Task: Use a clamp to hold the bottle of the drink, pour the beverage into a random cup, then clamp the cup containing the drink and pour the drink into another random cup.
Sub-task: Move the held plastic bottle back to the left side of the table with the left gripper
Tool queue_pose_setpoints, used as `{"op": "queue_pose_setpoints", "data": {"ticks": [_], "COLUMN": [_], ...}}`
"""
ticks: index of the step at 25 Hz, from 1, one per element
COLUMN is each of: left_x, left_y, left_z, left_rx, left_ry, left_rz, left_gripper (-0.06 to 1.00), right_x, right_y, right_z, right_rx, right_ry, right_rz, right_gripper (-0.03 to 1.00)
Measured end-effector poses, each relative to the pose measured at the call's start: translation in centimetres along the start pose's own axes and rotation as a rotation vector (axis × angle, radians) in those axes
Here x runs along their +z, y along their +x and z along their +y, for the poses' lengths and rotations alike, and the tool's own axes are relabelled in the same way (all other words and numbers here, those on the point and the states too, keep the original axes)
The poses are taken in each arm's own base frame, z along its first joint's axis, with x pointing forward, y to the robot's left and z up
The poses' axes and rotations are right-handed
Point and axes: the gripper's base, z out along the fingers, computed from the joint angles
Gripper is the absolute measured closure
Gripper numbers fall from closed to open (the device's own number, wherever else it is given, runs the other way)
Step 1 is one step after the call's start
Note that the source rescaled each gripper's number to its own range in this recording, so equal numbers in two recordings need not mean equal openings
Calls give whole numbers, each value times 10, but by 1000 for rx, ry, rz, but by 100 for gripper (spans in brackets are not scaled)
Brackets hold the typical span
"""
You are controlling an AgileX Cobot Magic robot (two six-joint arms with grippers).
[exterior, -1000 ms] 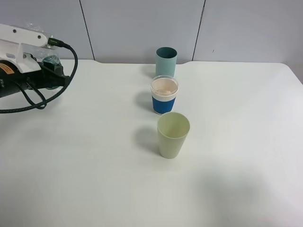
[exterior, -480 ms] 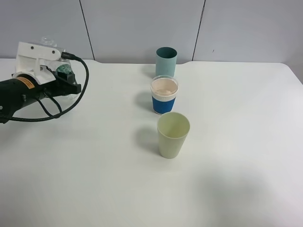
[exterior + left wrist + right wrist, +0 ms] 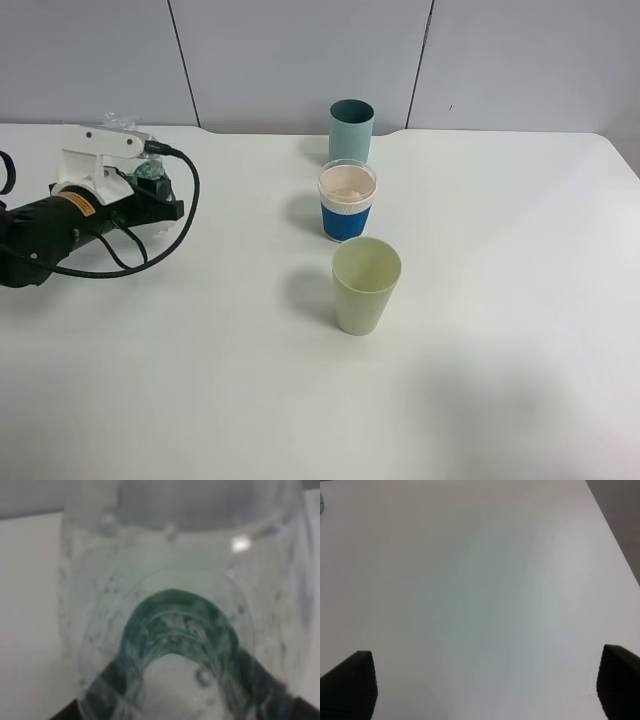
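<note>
At the left of the table [image 3: 200,400] the left gripper [image 3: 157,197] is clenched on the bottle [image 3: 149,177], which it grasps low over the tabletop, well apart from the cups; the left wrist view is filled by the clear plastic and green label of the bottle [image 3: 175,625], with droplets inside, though how much of the beverage it holds cannot be told. Toward the middle three cups stand upright in a row running from the back wall toward the front: the plain teal cup [image 3: 351,128] at the back, the blue-banded cup [image 3: 347,202] just in front of it, and the pale green cup [image 3: 366,285] nearest the front; none is touched, and pale contents can be made out in the blue-banded cup only. On the right, the right gripper [image 3: 487,685] hangs released, its jaws wide apart over bare table. By this reckoning the first pour is done and the bottle is being set down; the clamping of the filled cup and the second pour are left.
</note>
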Motion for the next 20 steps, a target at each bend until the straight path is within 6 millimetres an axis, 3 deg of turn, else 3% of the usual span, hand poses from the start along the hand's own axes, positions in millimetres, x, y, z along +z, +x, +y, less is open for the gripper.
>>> {"op": "queue_pose_setpoints", "data": {"ticks": [6,16,18,20], "left_x": [3,3,3,3], "left_y": [10,10,10,10], "left_z": [-1,-2,-2,-2], "left_rx": [-25,-15,-15,-18], "left_ry": [6,27,27,22], "left_rz": [30,26,25,25], "left_gripper": [93,90,66,30], "right_x": [0,0,0,0], "right_y": [0,0,0,0], "right_z": [0,0,0,0], "right_rx": [0,0,0,0], "right_ry": [0,0,0,0], "right_rz": [0,0,0,0], "right_gripper": [36,36,36,36]}}
